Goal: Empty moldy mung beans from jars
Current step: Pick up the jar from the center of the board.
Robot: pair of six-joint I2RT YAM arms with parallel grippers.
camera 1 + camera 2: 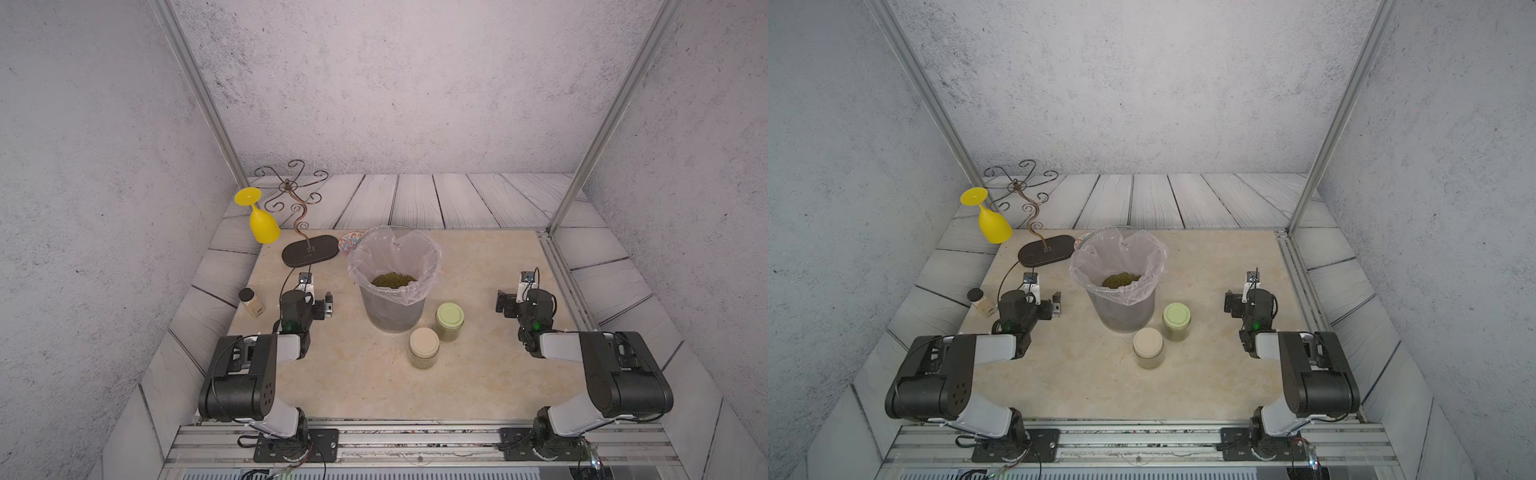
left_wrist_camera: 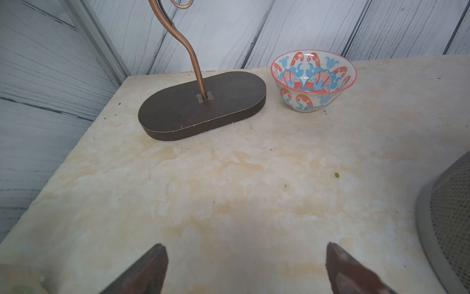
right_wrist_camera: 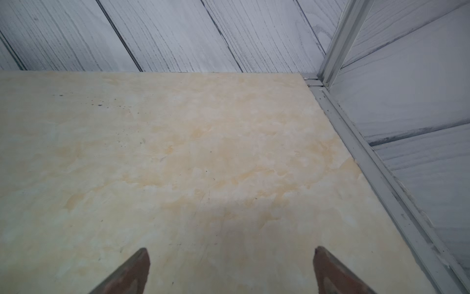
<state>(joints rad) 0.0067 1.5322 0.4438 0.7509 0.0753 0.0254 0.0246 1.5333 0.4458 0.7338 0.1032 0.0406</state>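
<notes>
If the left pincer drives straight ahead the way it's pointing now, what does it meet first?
Probably the dark oval stand base, near its end beside the patterned bowl. The open left pincer has only bare table before that, though its tilt toward it is hard to judge.

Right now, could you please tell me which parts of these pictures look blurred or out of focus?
Left wrist view: bowl crisp, left end effector blurred. Right wrist view: table sharp, right end effector blurred. In both top views, mung beans smear into one mass.
</notes>
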